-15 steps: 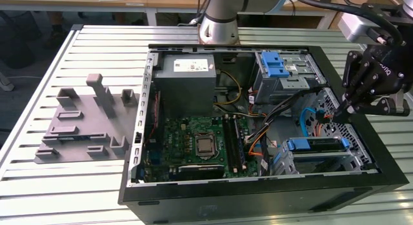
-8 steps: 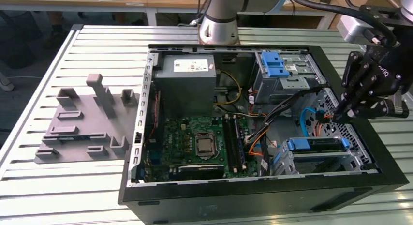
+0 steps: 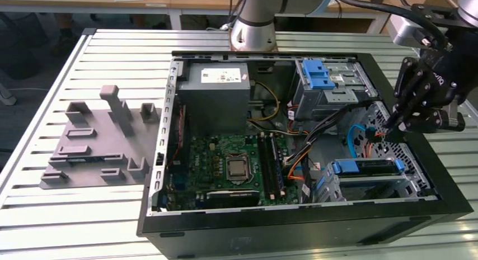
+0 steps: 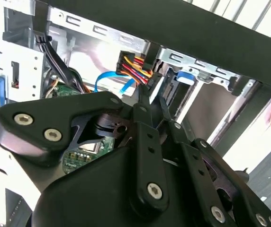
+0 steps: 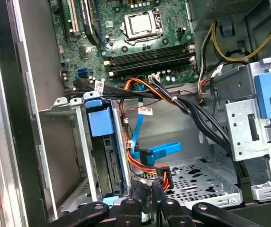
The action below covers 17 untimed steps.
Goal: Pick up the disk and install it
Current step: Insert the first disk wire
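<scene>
In the exterior view the disk (image 3: 364,167), blue-framed, already sits in the drive cage at the near right-hand corner of the open computer case (image 3: 299,226) on the slatted worktop (image 3: 45,215), so the install looks largely done; the gripper (image 3: 399,126) hangs just above and behind it, holding nothing. In the second wrist view the jaws appear drawn together and empty, beside the coloured power cables (image 4: 135,71). In the first wrist view the disk (image 5: 100,120) stands seated in its cage; the labels are too small to read.
</scene>
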Available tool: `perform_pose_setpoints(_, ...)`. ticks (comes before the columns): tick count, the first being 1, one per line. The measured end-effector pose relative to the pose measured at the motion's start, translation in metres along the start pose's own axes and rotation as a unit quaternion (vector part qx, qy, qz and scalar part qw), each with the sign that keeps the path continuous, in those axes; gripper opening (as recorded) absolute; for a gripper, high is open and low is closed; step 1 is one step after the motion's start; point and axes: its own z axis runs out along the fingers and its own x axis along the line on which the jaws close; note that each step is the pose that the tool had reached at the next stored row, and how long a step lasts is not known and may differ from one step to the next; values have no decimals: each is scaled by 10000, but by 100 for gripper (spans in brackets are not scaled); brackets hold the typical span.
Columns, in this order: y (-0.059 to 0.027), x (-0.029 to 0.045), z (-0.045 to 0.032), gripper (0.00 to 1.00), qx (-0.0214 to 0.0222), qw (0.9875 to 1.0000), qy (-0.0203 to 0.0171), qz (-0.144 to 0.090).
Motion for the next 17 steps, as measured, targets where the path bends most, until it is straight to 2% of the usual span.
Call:
perform_pose_setpoints(2, 0, -2, 12, 24, 5, 10000, 27, 3)
perform_pose_setpoints(4, 0, -6, 24, 24, 17, 10000, 80, 6)
perform_pose_setpoints(11, 3, -52, 77, 24, 23, 9999, 134, 35)
perform_pose_setpoints(12, 3, -55, 82, 24, 26, 9999, 151, 41)
perform_pose_setpoints(15, 5, -76, 96, 24, 50, 9996, 265, 62)
perform_pose_setpoints(17, 6, -98, 104, 24, 62, 9994, 323, 74)
